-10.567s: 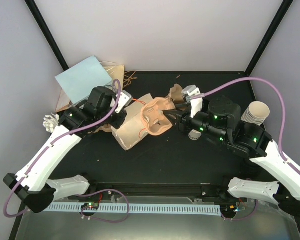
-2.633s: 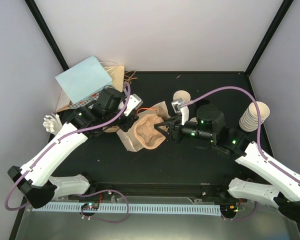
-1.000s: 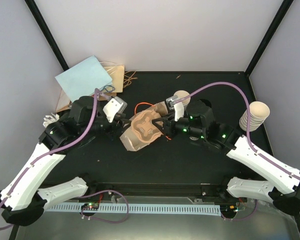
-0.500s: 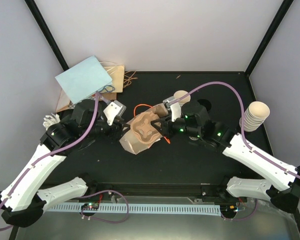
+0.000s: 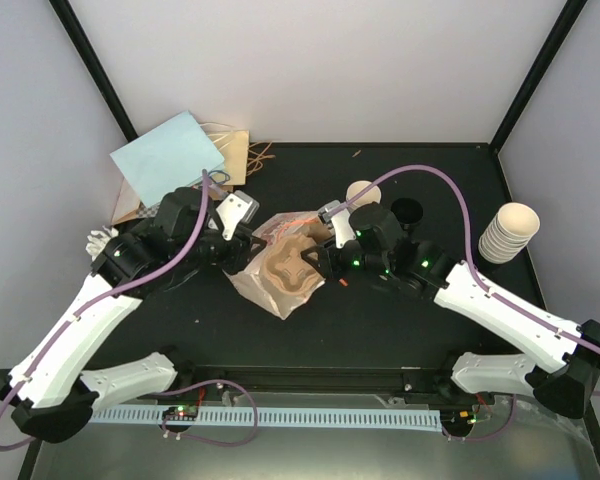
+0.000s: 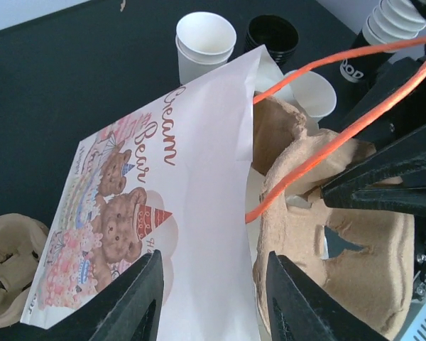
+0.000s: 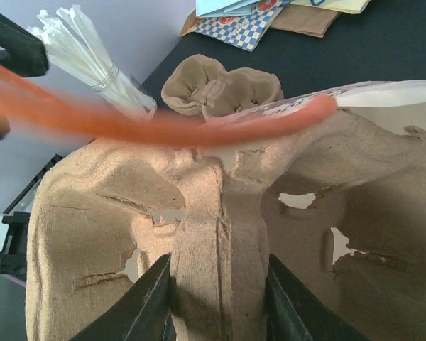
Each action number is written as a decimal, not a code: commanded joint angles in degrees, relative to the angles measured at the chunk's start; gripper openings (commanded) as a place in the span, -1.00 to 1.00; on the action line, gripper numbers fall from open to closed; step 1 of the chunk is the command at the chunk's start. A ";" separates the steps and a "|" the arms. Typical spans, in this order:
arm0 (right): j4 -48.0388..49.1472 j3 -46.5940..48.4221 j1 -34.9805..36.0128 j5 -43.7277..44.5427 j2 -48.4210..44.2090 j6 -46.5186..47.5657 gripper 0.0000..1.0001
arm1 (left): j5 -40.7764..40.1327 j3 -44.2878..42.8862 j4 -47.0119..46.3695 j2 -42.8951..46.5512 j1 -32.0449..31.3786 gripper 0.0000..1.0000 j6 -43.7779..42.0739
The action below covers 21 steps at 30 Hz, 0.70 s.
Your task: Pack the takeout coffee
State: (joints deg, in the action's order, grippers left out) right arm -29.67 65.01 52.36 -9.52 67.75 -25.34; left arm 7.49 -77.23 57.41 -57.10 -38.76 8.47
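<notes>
Two white paper takeout coffee cups stand without lids at the back: one cup (image 6: 206, 41) (image 5: 360, 192) and a second cup (image 6: 314, 92) by the bag's mouth. A stack of black cups (image 6: 271, 35) (image 5: 405, 211) sits beside them. My right gripper (image 7: 216, 298) (image 5: 323, 262) is shut on the centre ridge of the brown pulp tray (image 7: 113, 213) (image 5: 288, 270), which lies partly inside the printed paper bag (image 6: 192, 185) (image 5: 248, 282) with orange handles (image 6: 326, 128). My left gripper (image 6: 214, 256) (image 5: 245, 238) hangs over the bag's upper panel, fingers apart, gripping nothing that I can see.
A second pulp tray (image 6: 7, 263) (image 7: 220, 89) lies left of the bag. Wrapped straws (image 7: 92, 57) (image 5: 100, 242) and blue and brown paper sheets (image 5: 170, 155) fill the back left. A stack of paper cups (image 5: 507, 232) stands at the right edge.
The right gripper has pushed the tray left and nearer, further into the bag. The left gripper has moved right, over the bag, and its fingers have opened partway.
</notes>
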 commanded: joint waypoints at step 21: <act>1.00 1.05 -0.16 -0.42 -0.62 1.97 -0.38 | 10.11 -4.29 -10.02 -9.05 -0.36 -0.23 -5.74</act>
State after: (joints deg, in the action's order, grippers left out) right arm -29.87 65.01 52.36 -9.56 67.72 -24.32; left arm 17.34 -79.15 50.65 -64.97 -38.87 3.70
